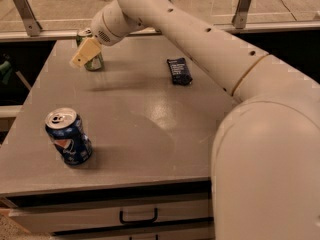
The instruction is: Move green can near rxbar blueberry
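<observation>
Camera view, the only one: green can (96, 63) stands upright at the far left corner of the surface (150, 109), well apart from the rxbar blueberry (179, 70), which lies flat toward the far right. Gripper (88, 54) is at the can, a tan pad across its near upper side; it is still open and has not closed on the can. Judgement: task barely begun. Reach still under way, and the grasp, the carry across to the bar plus the set-down are all left. Blue can (68, 136) at near left, out of the likely path. Hidden: most of the green can's upper half behind the gripper, the gripper's far side. The white arm (210, 44) covers the surface's right edge and near right corner.
</observation>
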`<state>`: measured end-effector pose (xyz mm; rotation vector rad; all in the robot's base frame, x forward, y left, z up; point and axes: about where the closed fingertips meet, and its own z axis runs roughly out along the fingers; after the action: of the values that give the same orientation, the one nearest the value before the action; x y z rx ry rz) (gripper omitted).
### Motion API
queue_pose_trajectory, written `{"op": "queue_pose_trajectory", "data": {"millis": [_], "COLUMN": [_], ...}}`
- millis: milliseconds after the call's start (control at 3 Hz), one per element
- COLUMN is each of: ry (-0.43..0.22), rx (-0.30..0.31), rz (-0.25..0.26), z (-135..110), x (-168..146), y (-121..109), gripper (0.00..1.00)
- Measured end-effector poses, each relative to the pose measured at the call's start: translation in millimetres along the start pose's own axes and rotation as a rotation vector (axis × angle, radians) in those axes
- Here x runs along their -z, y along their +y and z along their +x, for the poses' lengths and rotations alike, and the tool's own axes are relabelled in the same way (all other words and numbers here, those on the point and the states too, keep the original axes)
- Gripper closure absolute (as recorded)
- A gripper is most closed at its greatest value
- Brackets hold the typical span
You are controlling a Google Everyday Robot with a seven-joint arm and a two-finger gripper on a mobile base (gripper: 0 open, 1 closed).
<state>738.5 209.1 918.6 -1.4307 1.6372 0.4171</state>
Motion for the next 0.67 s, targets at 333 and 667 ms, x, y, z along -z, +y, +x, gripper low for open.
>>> {"op": "queue_pose_trajectory", "data": {"millis": [333,667], "ry": [0.015,0.035], "rx": [-0.075,-0.098], "rz": [0.005,0.031], "z": [6.0,11.2], "x": [-27.7,-32.5], "y": [-6.7,-12.8], "gripper": [0.18,0.41]}}
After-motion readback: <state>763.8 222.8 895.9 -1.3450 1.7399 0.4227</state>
